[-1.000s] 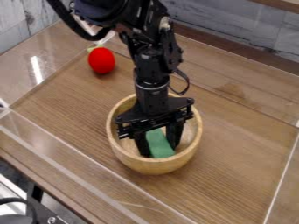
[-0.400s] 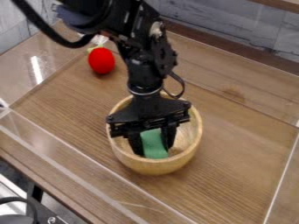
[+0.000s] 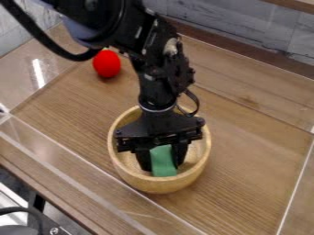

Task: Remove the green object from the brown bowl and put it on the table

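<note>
Down inside the brown bowl (image 3: 160,161), right between the claw (image 3: 161,147) fingers, sits the green object (image 3: 163,159), a flat block leaning up on its edge. The claw points straight down with its fingers spread either side of the block; hard to tell if they're actually pinching it. The block looks stiff, light and matte, so probably not slippery. Best bet is squeezing the two flat faces near the upper end. The red ball (image 3: 108,62) sits well behind the claw on the desk (image 3: 245,110).
</note>
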